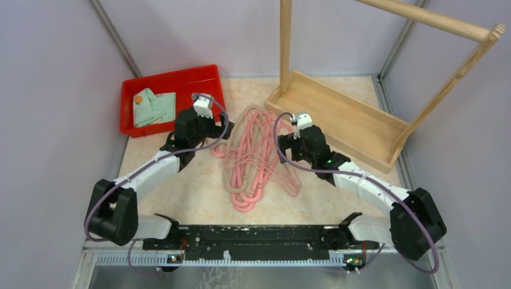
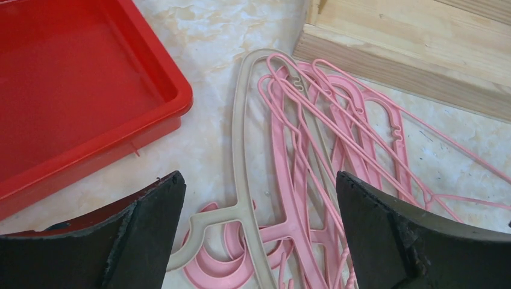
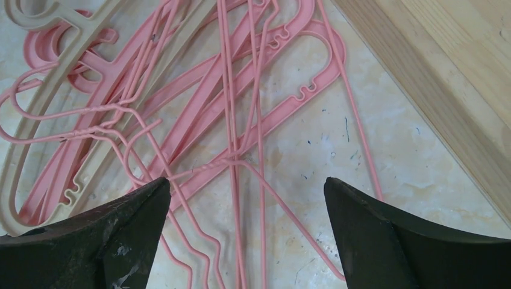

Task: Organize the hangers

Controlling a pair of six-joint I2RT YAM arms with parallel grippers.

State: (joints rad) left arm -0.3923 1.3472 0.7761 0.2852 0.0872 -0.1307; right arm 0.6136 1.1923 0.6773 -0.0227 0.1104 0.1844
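Observation:
A tangled pile of hangers (image 1: 253,153), mostly pink with a pale beige one, lies flat on the table between the two arms. My left gripper (image 1: 224,128) is open above the pile's left edge; its view shows the beige hanger (image 2: 241,150) with its hook between the jaws, over pink hooks (image 2: 226,265). My right gripper (image 1: 282,127) is open above the pile's right side; its view shows thin pink wire hangers (image 3: 232,162) crossing below the jaws and wider flat pink ones (image 3: 283,90). Neither gripper holds anything.
A red bin (image 1: 199,78) at the back left holds folded pale green cloth (image 1: 153,106). A wooden rack frame with a tray base (image 1: 361,138) and a top rail (image 1: 431,18) stands at the back right. Grey walls enclose the table.

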